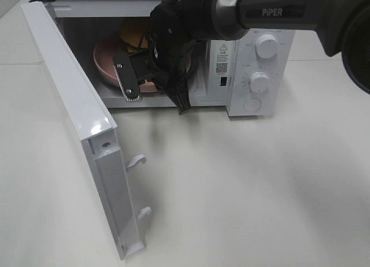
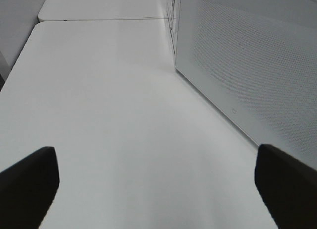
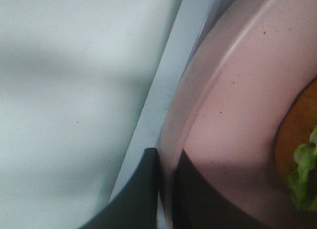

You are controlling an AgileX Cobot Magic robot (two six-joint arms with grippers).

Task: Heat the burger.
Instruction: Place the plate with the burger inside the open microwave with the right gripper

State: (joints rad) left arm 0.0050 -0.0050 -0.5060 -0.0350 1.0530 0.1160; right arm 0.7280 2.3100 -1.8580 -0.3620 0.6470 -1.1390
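The burger (image 1: 134,33) lies on a round pink plate (image 1: 104,62) inside the open microwave (image 1: 243,76). My right gripper (image 1: 155,82) reaches into the oven's opening from the upper right. In the right wrist view the right gripper (image 3: 166,189) is shut on the rim of the plate (image 3: 237,115). The burger (image 3: 297,135), orange-brown with green lettuce, shows at that picture's edge. In the left wrist view my left gripper (image 2: 158,189) is open over bare table, with nothing between its fingertips (image 2: 29,184). The left arm does not show in the high view.
The microwave door (image 1: 75,105) swings wide open toward the front left, its latch hooks (image 1: 137,160) pointing right. Two dials (image 1: 266,45) sit on the oven's right panel. The meshed door panel (image 2: 247,65) stands beside the left gripper. White table (image 1: 243,186) lies in front.
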